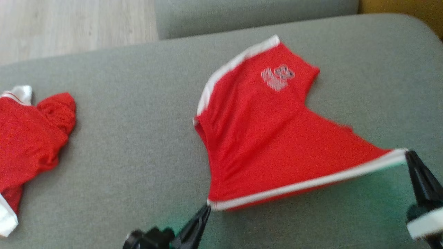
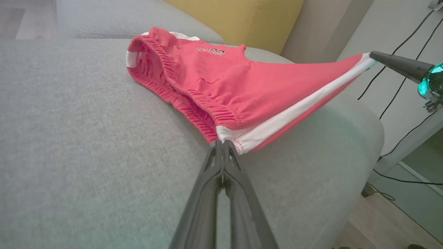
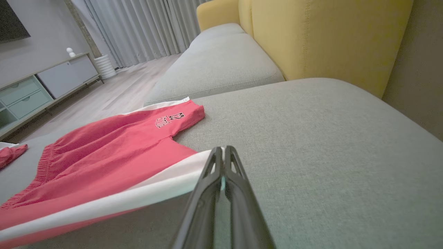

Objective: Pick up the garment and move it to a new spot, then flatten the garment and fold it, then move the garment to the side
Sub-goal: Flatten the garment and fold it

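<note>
Obs.: garment (image 1: 270, 138) (red shorts, white trim) sits on the right half of the grey cushion (image 1: 121, 155); its far leg, the one with the logo (image 1: 278, 76), lies flat on the cushion top; its near edge is raised off the cushion and pulled into a straight line.

Left gripper (image 2: 221, 143): fingers pinched together on the waistband (image 2: 193, 100) end of the white stripe (image 1: 304, 183), above the cushion's near middle.

Right gripper (image 3: 223, 149): fingers likewise pressed together on the stripe's other end, close to the cushion's right edge.

The stripe runs taut between the two grips, no sag visible; a second red garment (image 1: 31, 131) lies at the cushion's left side, well apart.

Judgement: step in hand is the lay-out for flattening; fold not yet begun.

To do it well:
- lower both grips together so the stripe meets the cushion along its whole length at once
- hold the stretch even; a slack left end would let the gathered waistband bunch
- draw slightly toward the cushion's near edge while descending, to smooth the ripples by the waistband
- bring the right end in from the cushion's right edge, else that corner may droop over the side
- let go only once the fabric lies on the cushion
</note>
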